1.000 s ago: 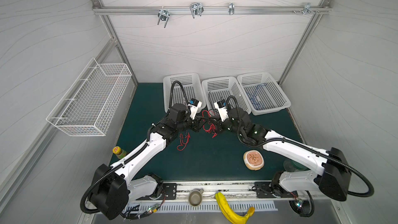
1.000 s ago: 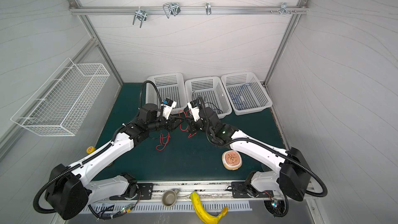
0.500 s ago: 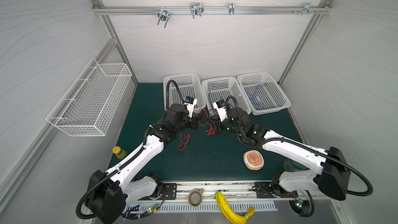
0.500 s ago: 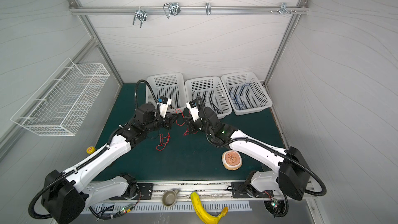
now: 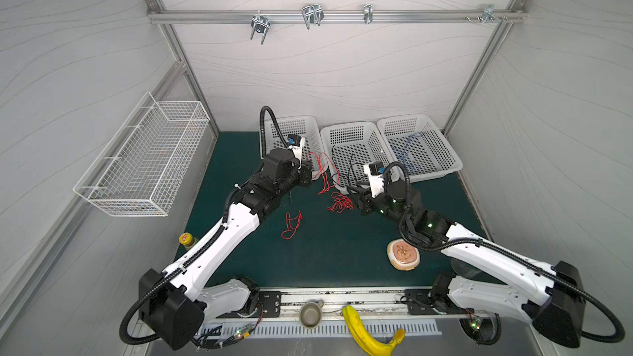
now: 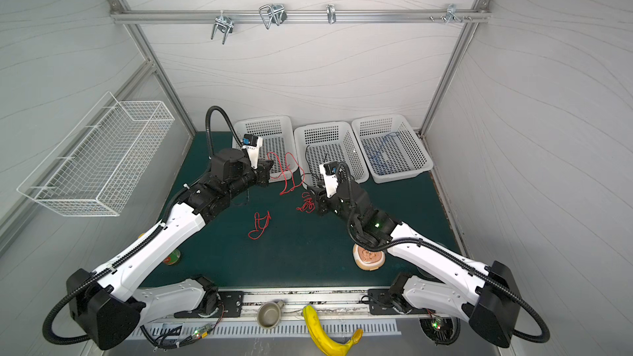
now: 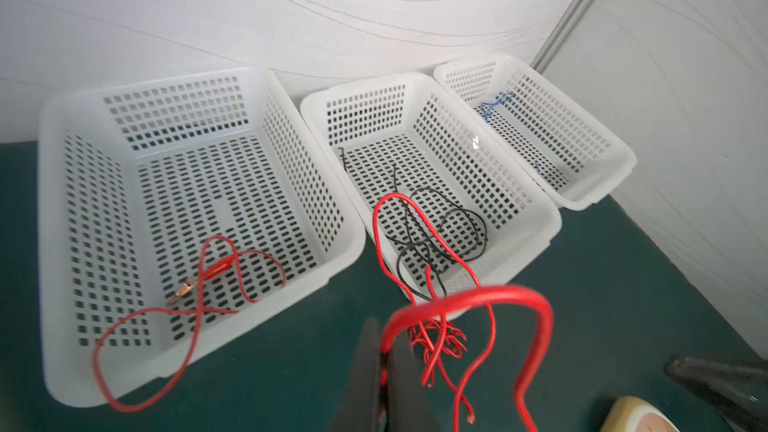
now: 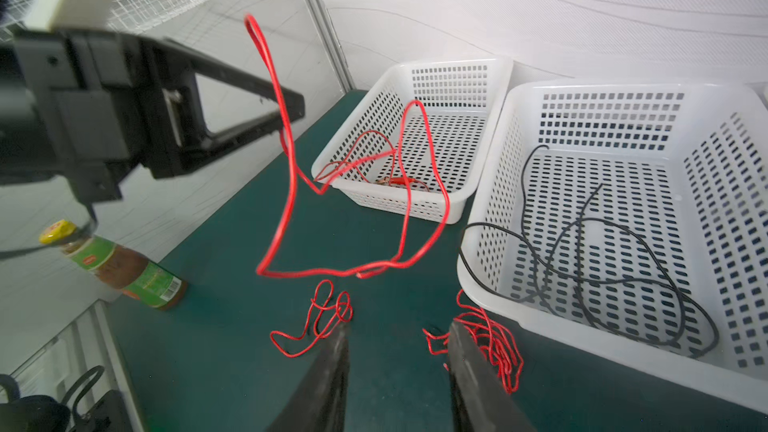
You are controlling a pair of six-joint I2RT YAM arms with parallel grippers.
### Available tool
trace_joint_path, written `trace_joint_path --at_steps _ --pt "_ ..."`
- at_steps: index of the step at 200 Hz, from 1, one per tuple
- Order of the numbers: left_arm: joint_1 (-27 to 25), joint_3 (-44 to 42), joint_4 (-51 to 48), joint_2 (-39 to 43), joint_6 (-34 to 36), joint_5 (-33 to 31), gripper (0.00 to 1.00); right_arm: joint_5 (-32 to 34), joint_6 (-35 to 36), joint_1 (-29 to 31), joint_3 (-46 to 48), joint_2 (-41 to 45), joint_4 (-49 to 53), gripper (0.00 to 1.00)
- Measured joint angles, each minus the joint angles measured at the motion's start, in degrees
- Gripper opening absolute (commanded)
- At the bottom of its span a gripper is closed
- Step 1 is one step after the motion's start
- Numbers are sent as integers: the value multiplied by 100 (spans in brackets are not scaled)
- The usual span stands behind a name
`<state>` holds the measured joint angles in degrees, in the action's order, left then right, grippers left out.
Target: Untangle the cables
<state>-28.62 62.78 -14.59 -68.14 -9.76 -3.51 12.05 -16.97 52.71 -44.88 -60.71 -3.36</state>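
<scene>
Held red cable: pinched in the left gripper, arching above it and drooping in loops above the green mat, in front of the left and middle baskets.
Red tangle: lies on the mat against the middle basket's front, just beside one right-gripper finger.
Small red loop: lies loose on the mat between the arms, apart from the tangle.
Clip cable: red, in the left basket, one bend hanging over the front rim.
Black cables: coiled in the middle basket, one strand over its rim.
Blue cable: in the right basket.
Left gripper: clenched on the held red cable.
Right gripper: jaws apart, low over the mat, nothing between them.
</scene>
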Motion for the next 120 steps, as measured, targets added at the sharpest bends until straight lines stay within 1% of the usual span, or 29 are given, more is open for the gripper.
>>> trace_joint_path --at_steps 30,51,89,120 --pt "66 608 -63 -350 197 -568 0 125 -22 -9 225 -66 94 42" --pt "260 970 -81 -688 225 -822 0 122 -57 -9 232 -219 114 43" --pt "927 1257 -107 -1458 -7 -911 0 55 -101 -9 216 -562 125 45" --pt "1340 1414 -339 -2339 -378 -876 0 -48 -122 22 160 -879 129 46"
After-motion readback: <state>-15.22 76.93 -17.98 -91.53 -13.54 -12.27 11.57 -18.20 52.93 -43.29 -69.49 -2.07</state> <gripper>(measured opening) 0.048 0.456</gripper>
